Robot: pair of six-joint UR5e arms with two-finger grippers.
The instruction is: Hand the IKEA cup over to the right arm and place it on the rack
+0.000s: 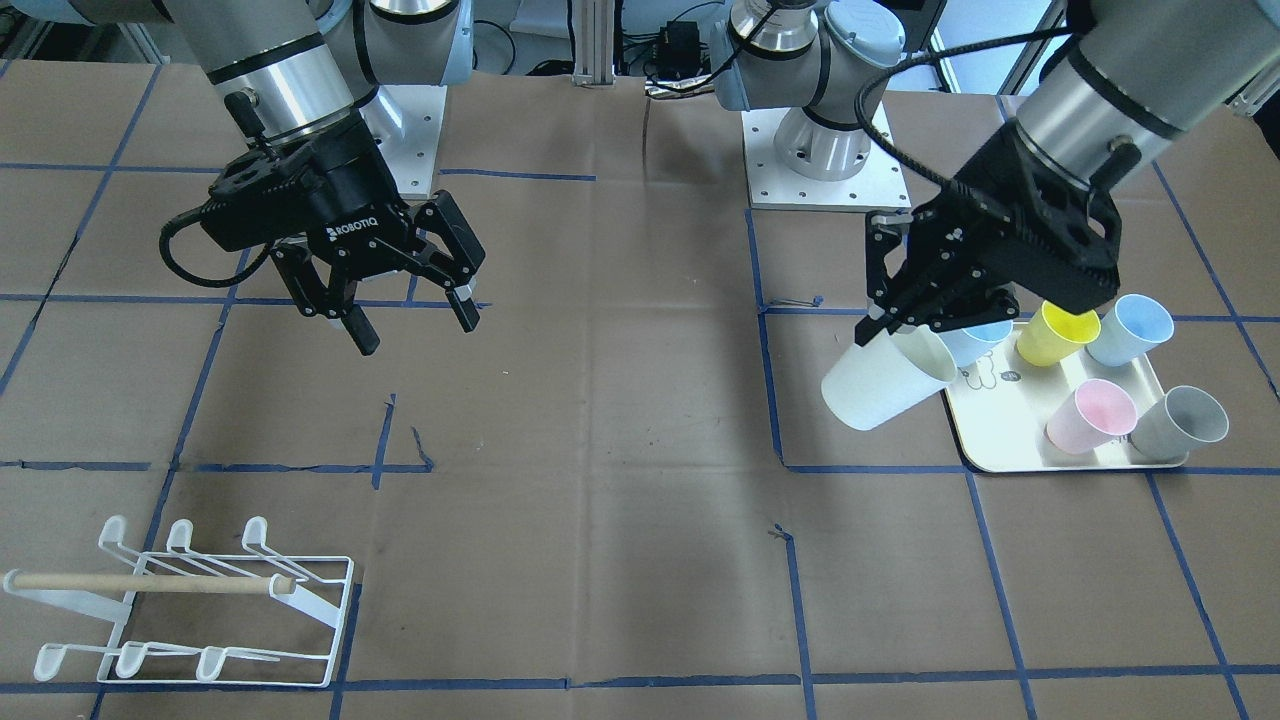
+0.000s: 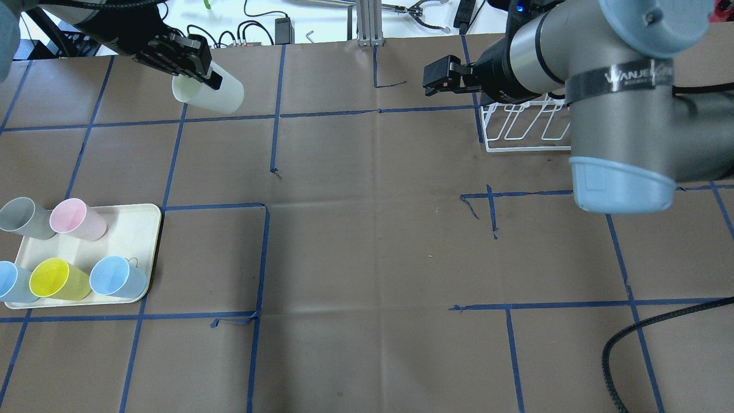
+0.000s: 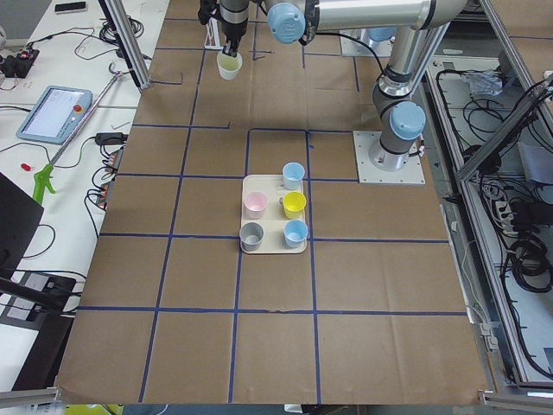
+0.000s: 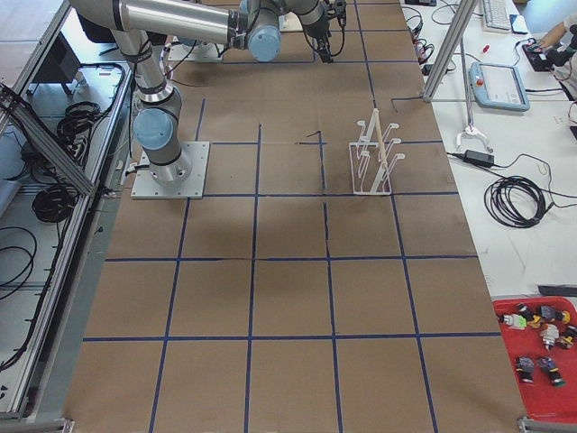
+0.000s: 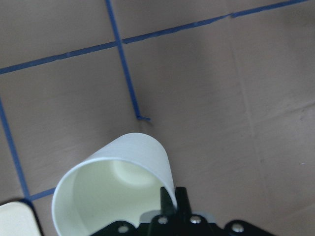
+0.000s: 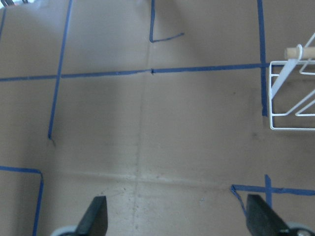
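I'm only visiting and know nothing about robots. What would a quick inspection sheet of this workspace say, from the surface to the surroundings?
Surface: table covered in brown paper with a blue tape grid.
Job's things: white cup held tilted above the table; rack stands empty on the right arm's side.
Clutter: cream tray holding a grey cup, pink cup, yellow cup and two blue cups.
Grippers: left gripper shut on the white cup's rim; right gripper open, empty.
Cables: black cable loops at the left wrist; second cable near the right arm.
Surroundings: teach pendant, coiled cable, red bin of small parts on side benches.
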